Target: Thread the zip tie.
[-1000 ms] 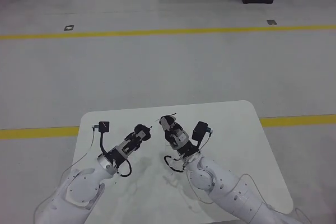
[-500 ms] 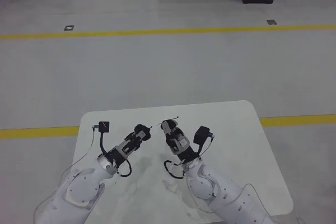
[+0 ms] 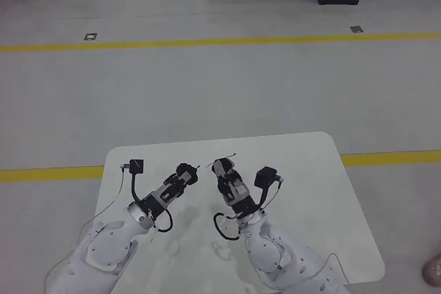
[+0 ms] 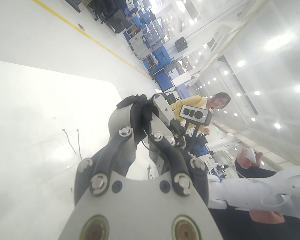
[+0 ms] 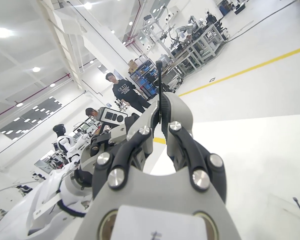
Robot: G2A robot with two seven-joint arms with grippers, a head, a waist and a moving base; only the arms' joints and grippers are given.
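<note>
Tabletop (image 3: 309,176) lies white under my right pincer (image 5: 160,108), clamped on the zip tie (image 5: 159,81), yellow floor stripe (image 3: 206,42) at twelve o'clock; whether my left pincer (image 3: 189,173) grips, I cannot tell.

A table (image 3: 309,158) stands in front of the robot. Both arms are above its near middle. The left gripper (image 3: 187,175) and the right gripper (image 3: 221,166) are side by side, tips close together but apart. A zip tie (image 5: 159,83) is pinched between the right gripper's fingers, its end sticking out past the fingertips. Two loose ties (image 4: 70,141) lie side by side on the tabletop. On the floor behind the table, a line (image 3: 206,42) runs from left to right.
</note>
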